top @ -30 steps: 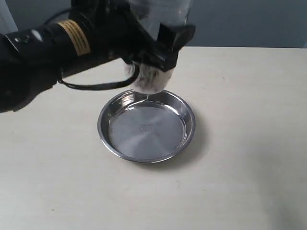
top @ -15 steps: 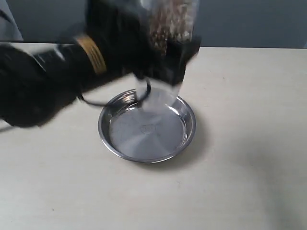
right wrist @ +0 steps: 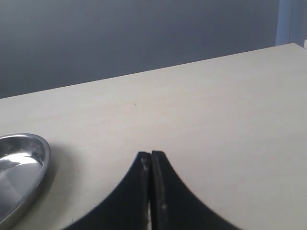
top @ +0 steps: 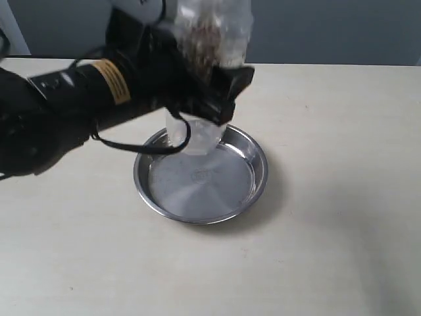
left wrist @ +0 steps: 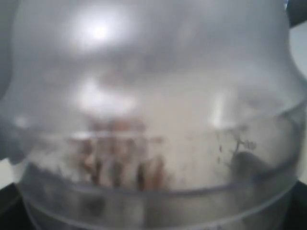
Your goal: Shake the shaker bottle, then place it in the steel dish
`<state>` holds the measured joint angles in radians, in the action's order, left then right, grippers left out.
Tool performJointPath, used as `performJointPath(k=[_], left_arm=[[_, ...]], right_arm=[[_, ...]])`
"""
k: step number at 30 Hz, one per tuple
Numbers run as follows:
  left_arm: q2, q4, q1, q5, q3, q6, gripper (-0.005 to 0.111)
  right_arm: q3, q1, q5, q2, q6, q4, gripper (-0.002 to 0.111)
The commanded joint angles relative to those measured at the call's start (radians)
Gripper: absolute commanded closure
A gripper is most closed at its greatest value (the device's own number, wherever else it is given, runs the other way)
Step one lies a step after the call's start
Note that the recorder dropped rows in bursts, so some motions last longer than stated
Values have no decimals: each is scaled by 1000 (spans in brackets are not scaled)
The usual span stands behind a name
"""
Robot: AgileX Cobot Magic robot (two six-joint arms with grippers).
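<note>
The left gripper point(top: 205, 99) clamps the blurred bottle point(top: 214, 33) in the air above the dish point(top: 197, 220), so shaking seems underway, with setting it down left.

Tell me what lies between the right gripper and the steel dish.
Only bare table lies there. The right wrist view shows nothing else between the right gripper and the steel dish.

Exterior camera looks down on the pale table point(top: 342, 210); left wrist lens crowds the clear plastic shaker bottle point(left wrist: 153, 105); right wrist's low view shares the round shiny steel dish point(right wrist: 29, 162).
</note>
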<state>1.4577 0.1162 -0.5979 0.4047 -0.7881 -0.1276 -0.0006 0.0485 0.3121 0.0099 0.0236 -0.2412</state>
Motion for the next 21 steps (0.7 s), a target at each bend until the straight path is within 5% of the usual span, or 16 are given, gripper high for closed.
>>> performJointPath(k=[1, 7, 11, 15, 19, 21], left_arm=[[42, -36, -5, -10, 11, -49, 106], [-64, 162, 0, 129, -69, -68, 106], [-48, 23, 0, -120, -85, -15, 106], [97, -17, -13, -67, 26, -104, 106], [-50, 166, -20, 29, -65, -68, 106], [-84, 87, 3, -6, -98, -46, 106]], right_arm=[[1, -3, -7, -5, 2, 3, 109], [1, -3, -7, -5, 2, 3, 109], [1, -3, -7, -5, 2, 3, 109], [1, -3, -7, -5, 2, 3, 109], [1, -3, -7, -5, 2, 3, 109], [1, -3, -7, -5, 2, 3, 109]])
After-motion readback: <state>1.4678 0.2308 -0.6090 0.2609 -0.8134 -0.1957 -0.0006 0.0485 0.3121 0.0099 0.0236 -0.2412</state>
